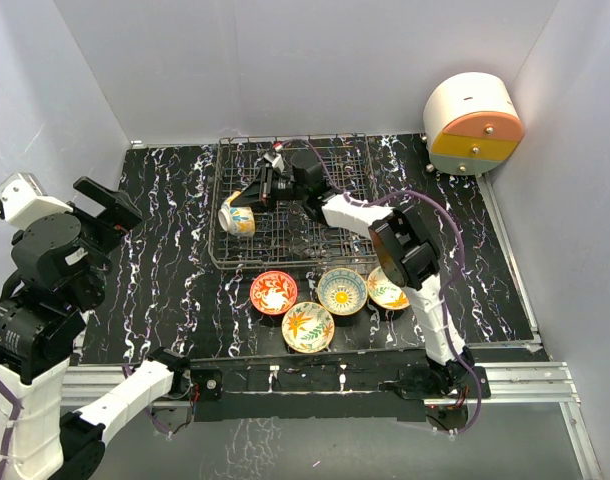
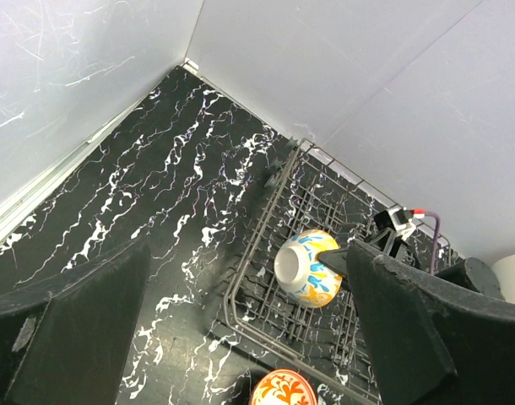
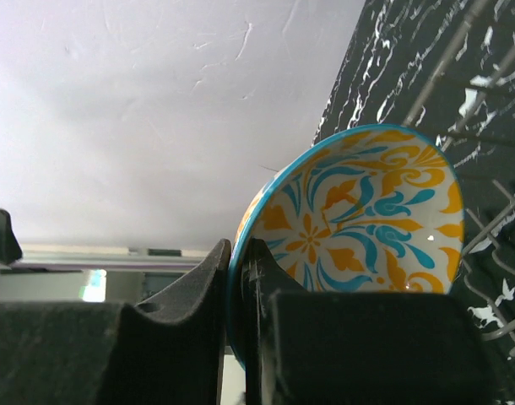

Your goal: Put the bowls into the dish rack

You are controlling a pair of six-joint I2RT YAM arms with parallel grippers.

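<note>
Seating the blue-orange bowl (image 1: pixel 237 216), held on edge over the dish rack's (image 1: pixel 285 262) left side, calls for lowering it squarely between tines. The right claw (image 3: pixel 238 253) pinches its rim. The left claw (image 1: pixel 107 208) hangs spread and empty near the desk's left edge. Four bowls (image 1: pixel 341 290) crowd the rack's near wall, so retreat is best made upward.

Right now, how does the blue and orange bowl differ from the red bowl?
The blue-orange bowl is tipped on edge; the red bowl sits upright. The blue-orange bowl is over the dish rack, its rim pinched by the right gripper; the red bowl rests free on the table. Both are small, round and painted inside.
</note>
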